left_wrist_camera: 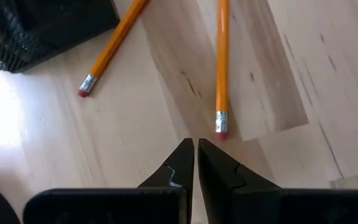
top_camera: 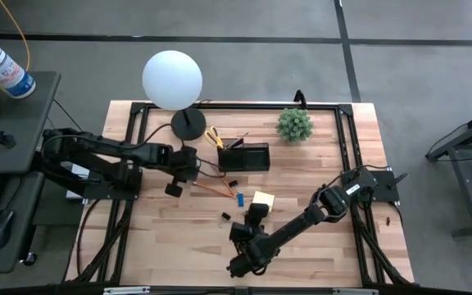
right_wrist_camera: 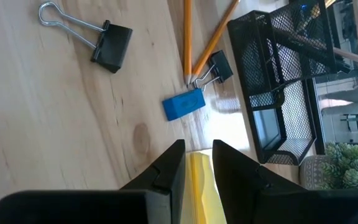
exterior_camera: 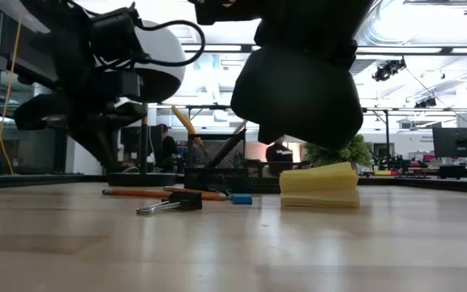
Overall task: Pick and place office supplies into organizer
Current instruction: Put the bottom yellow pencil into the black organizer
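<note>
Sticky pad (right_wrist_camera: 199,186) sits nearest you, yellow, below the right gripper's (right_wrist_camera: 197,155) fingers on the table's front half. The right wrist view shows you the blue eraser (right_wrist_camera: 184,104) and two black clips (right_wrist_camera: 112,47) beyond it. Farther back, the left gripper (left_wrist_camera: 195,155), fingers clenched on nothing, hovers over two orange pencils (left_wrist_camera: 221,62) beside the mesh organizer (top_camera: 244,156), which holds scissors (top_camera: 214,137).

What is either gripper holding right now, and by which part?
The right gripper hovers empty near the sticky-note pad; the left gripper is shut, empty.
</note>
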Action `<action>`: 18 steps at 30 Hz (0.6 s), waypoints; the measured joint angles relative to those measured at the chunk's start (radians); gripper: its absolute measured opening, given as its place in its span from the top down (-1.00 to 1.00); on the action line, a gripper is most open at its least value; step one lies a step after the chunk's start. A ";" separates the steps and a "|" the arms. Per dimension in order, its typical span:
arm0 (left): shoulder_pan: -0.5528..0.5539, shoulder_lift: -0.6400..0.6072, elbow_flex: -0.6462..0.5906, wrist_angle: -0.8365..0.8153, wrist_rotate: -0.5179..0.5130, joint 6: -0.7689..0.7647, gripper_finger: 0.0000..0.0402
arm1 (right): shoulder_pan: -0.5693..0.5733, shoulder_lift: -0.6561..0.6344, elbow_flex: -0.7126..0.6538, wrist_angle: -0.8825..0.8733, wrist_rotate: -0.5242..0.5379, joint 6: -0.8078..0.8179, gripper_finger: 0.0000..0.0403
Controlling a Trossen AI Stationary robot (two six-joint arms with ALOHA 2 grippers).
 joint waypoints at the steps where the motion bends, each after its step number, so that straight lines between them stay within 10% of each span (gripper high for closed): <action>1: 0.012 0.000 0.000 0.002 0.007 0.002 0.94 | 0.000 0.000 0.000 0.002 0.000 0.000 0.61; 18: 0.112 0.008 0.000 -0.047 0.084 0.053 0.94 | 0.002 0.000 0.000 0.035 0.013 0.000 0.61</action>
